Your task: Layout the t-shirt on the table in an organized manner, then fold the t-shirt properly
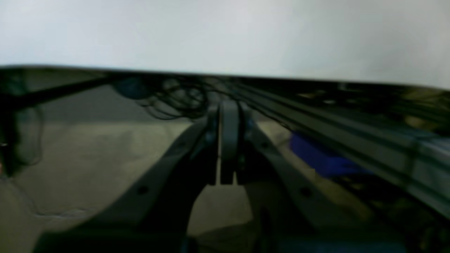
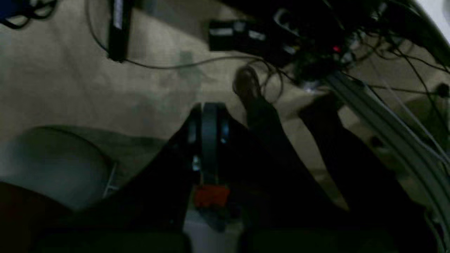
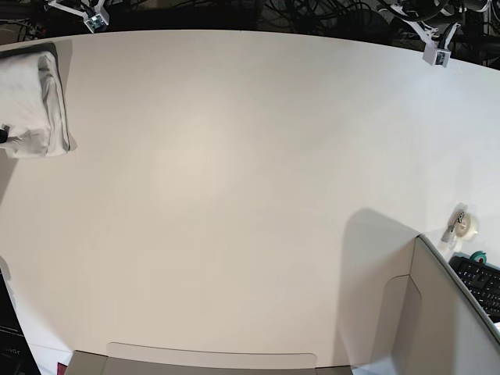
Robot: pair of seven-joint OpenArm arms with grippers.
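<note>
The t-shirt (image 3: 35, 98) lies as a compact white bundle at the far left edge of the table (image 3: 234, 180), with no print showing. Both arms are pulled back beyond the table's far edge. In the base view only the tip of my left gripper (image 3: 439, 53) shows at the top right, and the tip of my right gripper (image 3: 92, 19) at the top left. The left wrist view has my left gripper (image 1: 228, 109) shut and empty below the pale table edge (image 1: 225, 35). My right gripper (image 2: 210, 112) is shut and empty over the floor.
A cardboard box (image 3: 211, 361) sits at the front edge, with a tall flap (image 3: 426, 312) at the front right. A tape roll (image 3: 463, 225) and a keyboard (image 3: 483, 283) lie at the right. Cables (image 2: 316, 42) and aluminium rails (image 1: 351, 140) run under the table.
</note>
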